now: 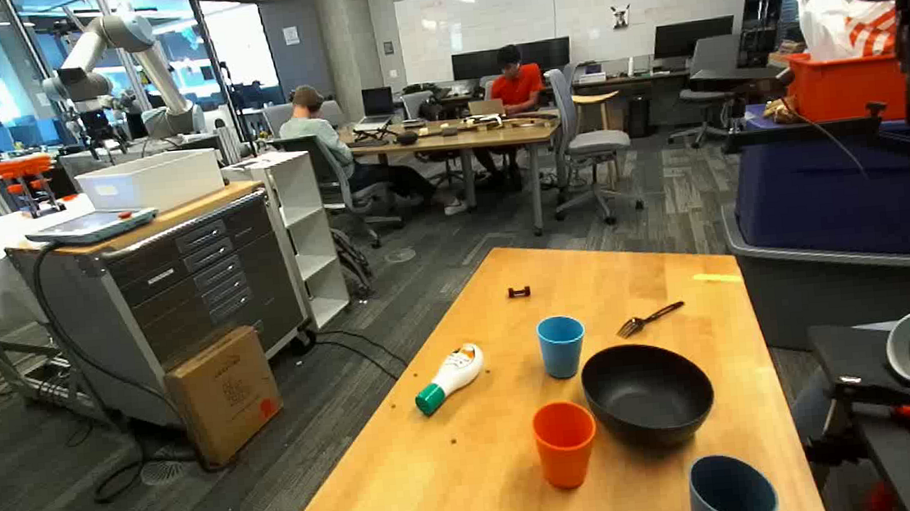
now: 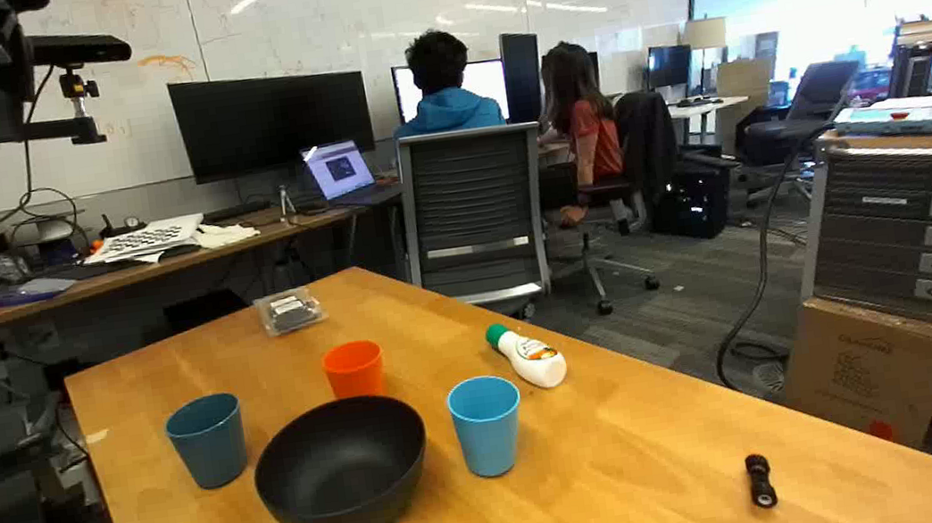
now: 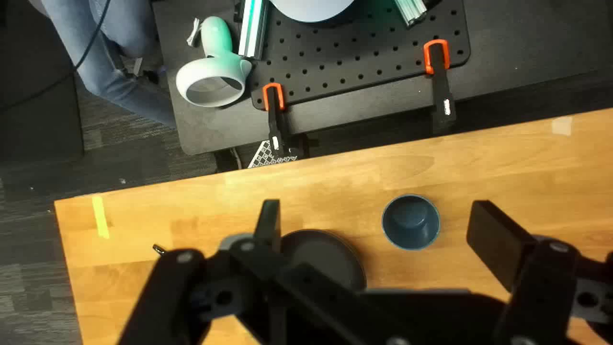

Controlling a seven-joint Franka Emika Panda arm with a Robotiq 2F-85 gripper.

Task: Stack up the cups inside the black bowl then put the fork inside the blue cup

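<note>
- Worktop (image 1: 442, 487): wood, honey-coloured, carrying the bowl, cups and fork.
- Fingers (image 3: 498, 239): one black pair, spread wide apart, seen above the worktop in the wrist view.
- Black bowl (image 1: 647, 395): one, upright, mouth up, on the worktop; partly covered by the fingers' linkage in the wrist view.
- Light blue cup (image 2: 488, 425): one, upright, on the worktop just beside the black bowl, a gap between them.
- Orange cup (image 1: 565, 443): one, upright, on the worktop close to the black bowl; whether the two touch cannot be told.
- Dark blue cup (image 3: 411, 222): one, upright, near the black bowl but apart from it; visible between the fingers in the wrist view.
- Fork (image 1: 650, 318): one, black, lying on the worktop near the black bowl and the light blue cup, apart from both; tines toward the cup's side.
- Bottle (image 1: 451, 378): white, green cap, printed label, lying on its side on the worktop.
- Dumbbell-shaped piece (image 2: 760, 481): small, black, on the worktop, well apart from the black bowl.
- Clear package (image 2: 289, 310): near a worktop corner; contents indistinct.
- Yellow strip (image 3: 100, 217): flat on the worktop, near its edge.
- Controller (image 3: 222, 62): white, ringed, on a black bench (image 3: 527, 38).
</note>
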